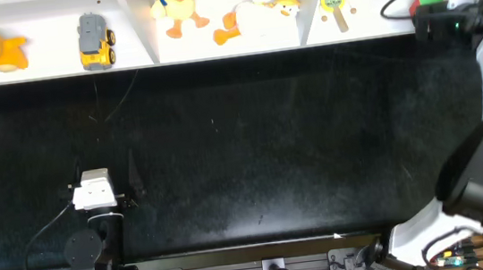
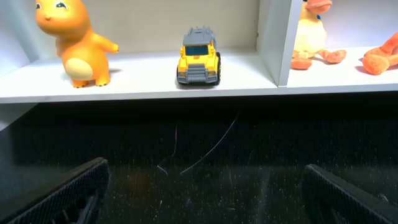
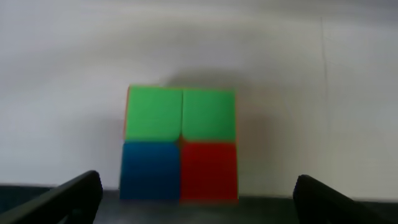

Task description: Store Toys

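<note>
**Cube on shelf, not gripped**

Cube (image 3: 179,144) showed four squares on its facing side: two green, one blue, one red. It sat on the white shelf (image 1: 215,59) at the right end, just ahead of the right gripper (image 3: 198,193), whose fingers were spread wide of it. Left gripper (image 2: 205,190) hung over the black table (image 1: 270,150), fingers spread, facing a yellow truck (image 2: 198,57).

1. The black table (image 1: 270,150) gave a flat, open run from the arm bases to the shelf.
2. The white shelf (image 1: 215,59) closed off the far edge, and its upright divider (image 2: 273,43) walled one compartment from the next.
3. A gap stood between the orange toy (image 2: 74,43) and the yellow truck (image 2: 199,57).
4. Two plush ducks (image 1: 178,5) crowded the middle compartment.
5. The coloured cube (image 3: 179,144) blocked the way ahead of the right gripper (image 3: 199,211), with room either side for its spread fingers.
</note>
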Controlling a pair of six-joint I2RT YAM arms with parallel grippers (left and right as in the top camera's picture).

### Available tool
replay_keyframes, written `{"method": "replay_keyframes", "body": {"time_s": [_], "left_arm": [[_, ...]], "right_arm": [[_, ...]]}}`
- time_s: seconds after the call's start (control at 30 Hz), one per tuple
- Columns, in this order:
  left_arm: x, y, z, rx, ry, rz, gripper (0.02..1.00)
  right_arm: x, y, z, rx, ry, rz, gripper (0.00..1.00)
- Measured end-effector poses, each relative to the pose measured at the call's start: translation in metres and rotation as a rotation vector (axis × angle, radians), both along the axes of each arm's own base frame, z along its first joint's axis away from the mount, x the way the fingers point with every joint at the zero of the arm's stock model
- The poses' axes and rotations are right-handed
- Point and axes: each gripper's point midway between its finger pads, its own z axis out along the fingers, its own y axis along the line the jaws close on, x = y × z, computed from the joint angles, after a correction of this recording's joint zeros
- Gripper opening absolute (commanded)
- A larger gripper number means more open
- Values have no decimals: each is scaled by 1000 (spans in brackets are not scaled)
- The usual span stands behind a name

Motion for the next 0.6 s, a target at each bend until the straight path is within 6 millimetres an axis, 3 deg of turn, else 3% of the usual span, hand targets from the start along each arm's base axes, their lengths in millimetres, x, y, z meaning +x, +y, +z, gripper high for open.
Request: {"method": "replay_keyframes", "body": {"time_s": [0.3,0.47,0.6], "left_arm": [[0,0,0,0,0,0,998],[0,0,0,0,0,0,998],[0,0,0,0,0,0,998]], "right_arm": [[-88,36,10,-44,-58,-25,993],[-112,57,23,-43,-189,-132,993],[-121,94,33,-13,-310,-173,996]]}}
